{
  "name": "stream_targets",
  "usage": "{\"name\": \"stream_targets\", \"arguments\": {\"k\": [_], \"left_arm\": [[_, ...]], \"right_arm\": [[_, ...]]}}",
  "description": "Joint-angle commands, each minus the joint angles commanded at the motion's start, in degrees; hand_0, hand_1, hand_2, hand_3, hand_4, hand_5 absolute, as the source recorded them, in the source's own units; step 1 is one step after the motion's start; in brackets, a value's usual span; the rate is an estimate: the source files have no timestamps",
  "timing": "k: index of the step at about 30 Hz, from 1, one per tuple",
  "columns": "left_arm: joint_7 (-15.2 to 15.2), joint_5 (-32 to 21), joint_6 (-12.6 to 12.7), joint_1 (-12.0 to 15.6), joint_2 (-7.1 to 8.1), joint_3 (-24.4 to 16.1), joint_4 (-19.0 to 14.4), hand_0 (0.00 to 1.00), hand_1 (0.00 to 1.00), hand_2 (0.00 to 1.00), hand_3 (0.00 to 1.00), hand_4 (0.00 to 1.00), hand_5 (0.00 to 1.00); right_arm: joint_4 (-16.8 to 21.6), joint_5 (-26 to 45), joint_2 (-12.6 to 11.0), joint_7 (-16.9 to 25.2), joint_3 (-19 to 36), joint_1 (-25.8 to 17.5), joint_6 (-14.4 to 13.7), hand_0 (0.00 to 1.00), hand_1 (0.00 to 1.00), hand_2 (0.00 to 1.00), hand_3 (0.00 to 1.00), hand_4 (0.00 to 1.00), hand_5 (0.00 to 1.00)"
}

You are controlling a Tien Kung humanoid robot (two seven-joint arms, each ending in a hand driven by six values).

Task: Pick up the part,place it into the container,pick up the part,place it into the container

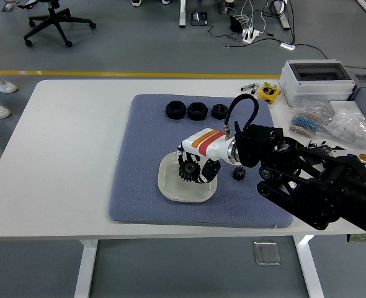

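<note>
Nearest me, my right arm crosses in from the right over the blue mat that covers the middle of the bench. My right hand hangs over the white dish, and my fingers are clenched around a black gear, held over the dish floor, as far as I can judge; I cannot tell whether it already touches.

The main risk is the release. If I let go while the gear is too high or tilted, it could land on its edge, roll on its teeth and hop over the low rim onto the mat. The teeth could also snag on my fingers as they part and drag the gear sideways. If I press down instead, I may tip the shallow dish or shove it across the mat.

Just right of the dish lies a second, smaller gear, close beside my wrist; pulling back carelessly could knock it away and make the next pick harder.

Farther off, three black nuts sit in a row at the mat's far edge, well clear of me. My left hand is out of sight
</note>
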Motion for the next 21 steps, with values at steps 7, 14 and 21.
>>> {"name": "stream_targets", "arguments": {"k": [7,14,21], "left_arm": [[0.2,0.65,0.07,0.42,0.0,-0.3,0.0,0.878,0.85,0.876,0.64,0.593,0.734],[0.25,1.14,0.16,0.77,0.0,-0.68,0.0,0.878,0.85,0.876,0.639,0.596,0.737],[0.08,0.88,0.16,0.94,0.0,-0.53,0.0,0.878,0.85,0.875,0.639,0.596,0.737]], "right_arm": [[0.13,0.36,-0.78,-0.11,0.3,-0.64,0.11,0.667,0.684,0.797,0.923,0.942,0.284],[0.93,-0.13,-2.08,0.29,1.86,-1.04,-0.32,0.677,0.693,0.81,0.938,0.943,0.28],[1.12,-1.66,-5.5,0.72,2.47,-1.05,1.49,0.674,0.683,0.795,0.878,0.921,0.264]]}}
